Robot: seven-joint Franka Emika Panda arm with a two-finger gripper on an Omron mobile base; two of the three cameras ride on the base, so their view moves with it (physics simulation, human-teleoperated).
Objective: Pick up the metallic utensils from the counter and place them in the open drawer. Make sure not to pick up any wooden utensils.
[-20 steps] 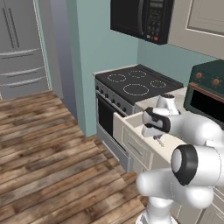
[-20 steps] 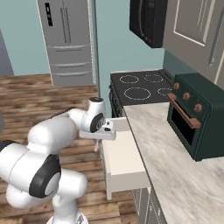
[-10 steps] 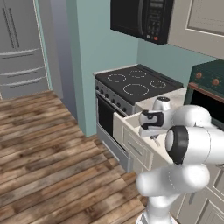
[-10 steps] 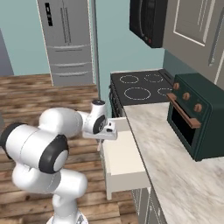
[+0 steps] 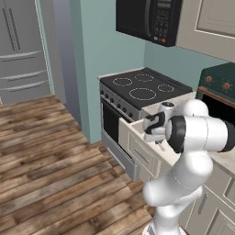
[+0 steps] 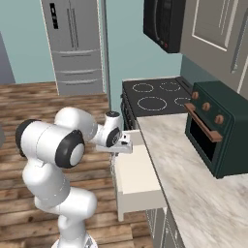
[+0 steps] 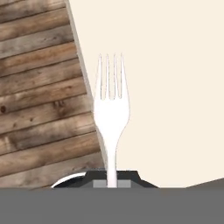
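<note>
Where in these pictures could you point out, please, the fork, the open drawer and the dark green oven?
fork [image 7: 110, 118], hand view: on its neck, just below the tines.
open drawer [image 6: 137, 174], right base view: on the bare pale floor inside it.
dark green oven [image 6: 227, 118], right base view: on its top.

A black glass-top stove [image 5: 144, 87] with four ring burners stands just beyond the hand, its oven door [image 5: 111, 126] facing the plank wood floor [image 5: 46, 151] below and to the hand's left. A dark microwave [image 6: 162, 22] hangs above the stove. A dark green toaster oven [image 6: 218, 128] with copper knobs and a copper handle sits on the surface off to the hand's right. A grey refrigerator [image 6: 75, 43] stands far ahead against the teal wall [image 5: 108, 50].
</note>
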